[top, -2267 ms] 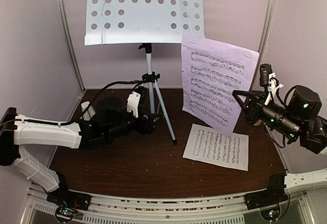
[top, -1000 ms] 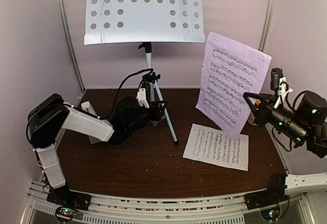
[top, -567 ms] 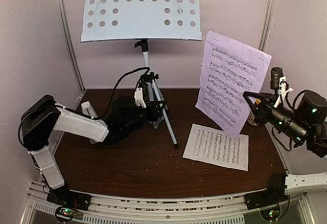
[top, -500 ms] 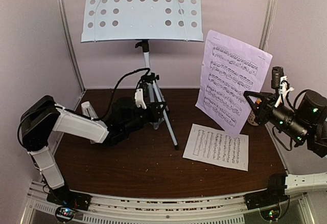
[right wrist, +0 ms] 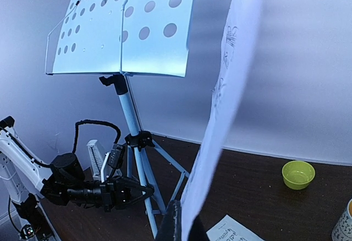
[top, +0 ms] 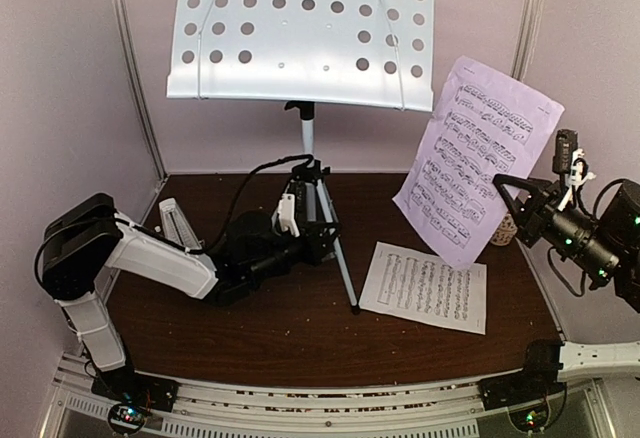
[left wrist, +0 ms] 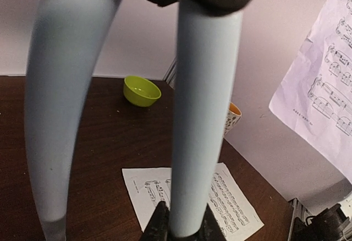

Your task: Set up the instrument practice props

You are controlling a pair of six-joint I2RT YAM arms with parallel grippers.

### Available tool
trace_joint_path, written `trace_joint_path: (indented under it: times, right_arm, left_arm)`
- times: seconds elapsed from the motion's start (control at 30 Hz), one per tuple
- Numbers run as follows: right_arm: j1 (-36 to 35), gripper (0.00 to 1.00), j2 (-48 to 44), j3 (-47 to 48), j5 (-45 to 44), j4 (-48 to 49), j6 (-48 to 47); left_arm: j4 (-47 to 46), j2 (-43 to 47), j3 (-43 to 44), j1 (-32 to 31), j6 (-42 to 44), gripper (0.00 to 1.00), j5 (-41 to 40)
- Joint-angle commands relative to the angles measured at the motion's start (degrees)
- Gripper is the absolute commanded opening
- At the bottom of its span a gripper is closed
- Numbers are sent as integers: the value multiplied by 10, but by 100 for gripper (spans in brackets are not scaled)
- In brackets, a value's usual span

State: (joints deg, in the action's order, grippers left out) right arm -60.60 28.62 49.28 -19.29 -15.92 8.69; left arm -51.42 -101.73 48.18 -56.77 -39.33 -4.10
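The left gripper (top: 318,230) reaches low over the table (top: 250,328) and is clamped on a tripod leg (left wrist: 202,114) of the music stand (top: 300,33). In the wrist view the pale leg runs down between its fingers. The stand's perforated desk sits high above this gripper on the centre pole. Behind the gripper's arm, toward the left wall, the metronome (top: 176,226) stands on the table, partly hidden by the arm. The right gripper (right wrist: 179,227) is pinched on the right edge of a sheet-music page (top: 478,158), holding it upright in the air to the right of the stand's desk and apart from it. Below and left of this gripper a second page (top: 425,286) lies flat on the table, near the foot of the stand's nearest leg. A patterned mug (top: 505,230) sits on the table close beneath the right gripper, and a yellow-green bowl (right wrist: 297,174) lies farther off toward the back wall.
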Motion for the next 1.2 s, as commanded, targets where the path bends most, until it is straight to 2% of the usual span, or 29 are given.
trace_joint_path:
  times: [0.0,0.07,0.13,0.33,0.47,0.57,0.77,0.87,0.97,1.07,1.17]
  right_arm:
    - [3,0,-29,15,0,-18,-8]
    - [3,0,-36,18,0,-33,-8]
    - [2,0,-39,27,-23,-70,-2]
    - [2,0,-18,86,-207,-267,43]
    - [3,0,-23,112,-294,-311,64]
    - [3,0,-14,143,-343,-332,67]
    - [3,0,3,224,-356,-305,-14]
    - [3,0,31,296,-349,-318,-59]
    - [2,0,78,364,-300,-315,-116]
    - [2,0,129,432,-214,-307,-161]
    - [2,0,188,516,-104,-329,-188]
  left_arm:
    - [-49,-15,-5,-15,-70,0,12]
    - [-53,-12,-9,-15,-73,3,2]
    - [-48,-3,-14,-15,-68,19,-12]
    - [0,71,-61,-15,-44,59,-82]
    - [19,125,-117,-15,-49,78,-131]
    - [36,172,-157,-15,-51,81,-165]
    - [184,335,-235,-16,-78,81,-295]
    - [352,475,-254,-15,-81,83,-384]
    - [520,610,-229,-5,-53,86,-446]
    - [632,689,-190,45,-21,86,-430]
    - [700,711,-134,132,18,85,-343]
